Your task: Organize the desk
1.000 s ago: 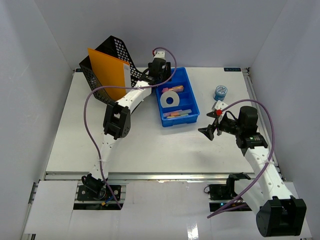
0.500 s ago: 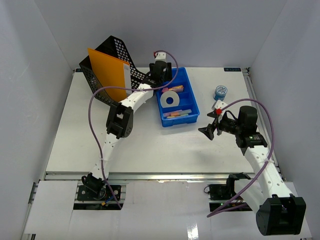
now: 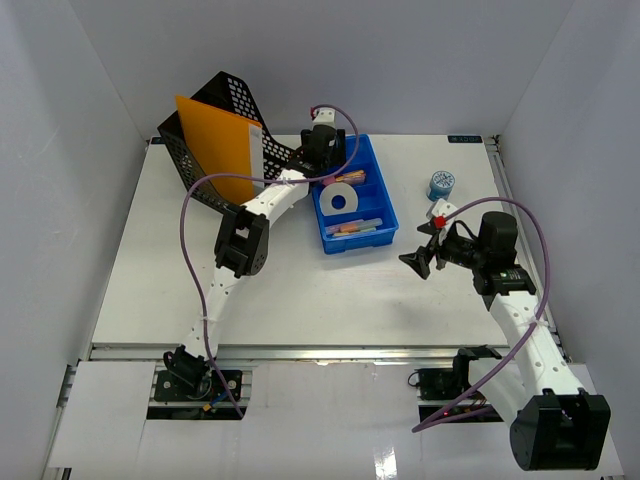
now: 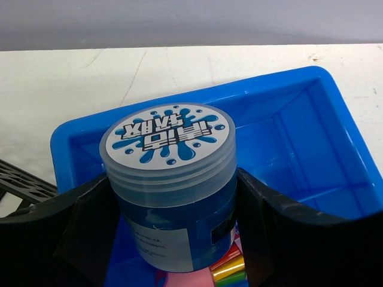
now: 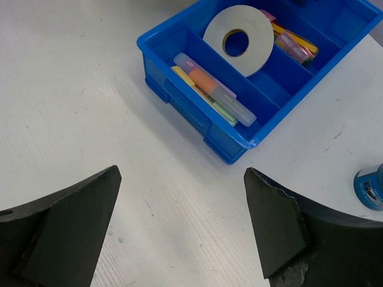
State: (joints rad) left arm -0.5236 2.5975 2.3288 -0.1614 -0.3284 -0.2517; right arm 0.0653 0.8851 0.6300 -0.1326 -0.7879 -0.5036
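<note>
The white desk point(image 3: 300, 290) carries a blue compartment tray point(image 3: 388, 205). My left gripper point(image 3: 322, 152) is over the tray's far end. In the left wrist view its fingers are on either side of a blue jar point(image 4: 170, 179) with a splash-label lid, held upright above the tray point(image 4: 311, 125). My right gripper point(image 3: 416, 262) is open and empty, well above bare desk right of the tray; it also shows in the right wrist view point(image 5: 182, 227). A second blue jar point(image 3: 441, 185) stands on the desk at the far right.
A black mesh file holder point(image 3: 230, 105) with an orange folder point(image 3: 220, 150) stands at the far left. The tray point(image 5: 197, 113) holds a white tape roll point(image 5: 239, 39), highlighters point(image 5: 212, 89) and small coloured items. The second jar point(image 5: 371, 188) sits at the right wrist view's edge.
</note>
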